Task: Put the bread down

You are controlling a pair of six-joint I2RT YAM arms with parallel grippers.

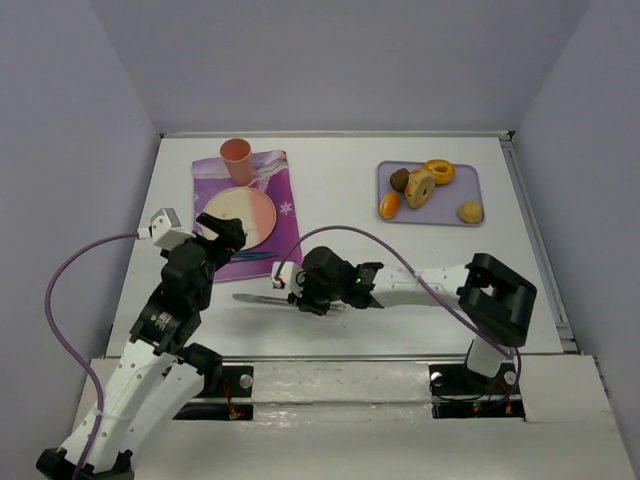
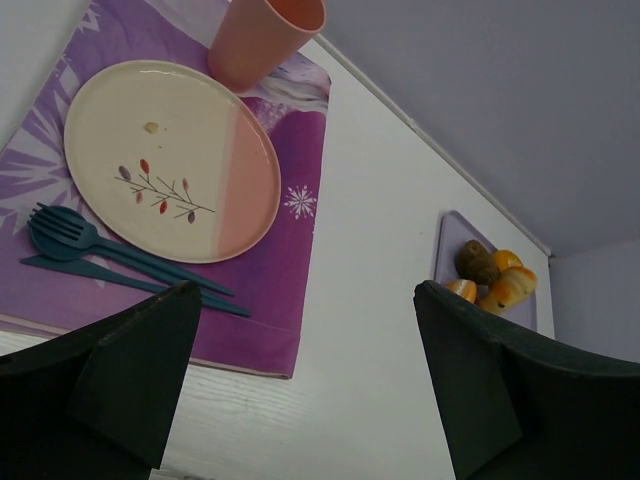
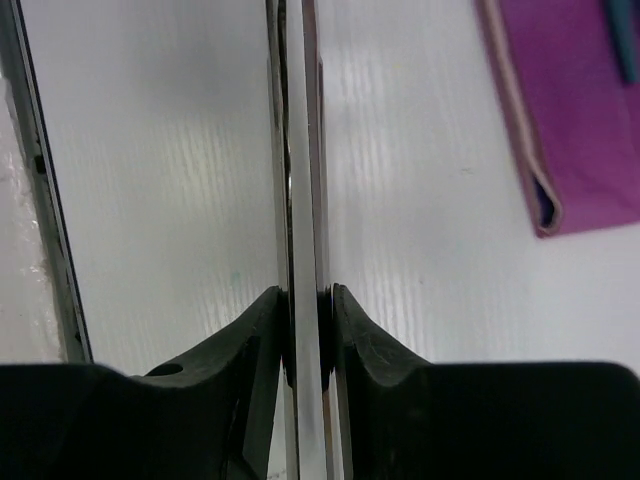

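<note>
Your right arm lies low and reaches leftward across the white bench point(image 1: 340, 200), forearm almost level, wrist close to the near edge. Your right fingers point(image 3: 250, 345) are clamped tight on a long, thin silver metal tool point(image 1: 255, 298) that lies along the bench and points left. The wrist camera shows only its narrow edge, so it may be tongs squeezed flat or a knife; I cannot say which. Your left arm is folded with its elbow raised. Its left fingers point(image 2: 130, 370) stand wide apart, holding nothing, above the near edge of the purple snowflake placemat point(image 1: 275, 175). That mat carries the cream-and-pink round plate point(image 1: 240, 215), the salmon plastic cup point(image 1: 237, 160) and the teal fork and knife point(image 1: 245, 254). The brown and golden bread pieces point(image 1: 421, 187) sit bunched on the lilac rectangular tray point(image 1: 445, 208) at the far right, well apart from both pairs of fingers.
</note>
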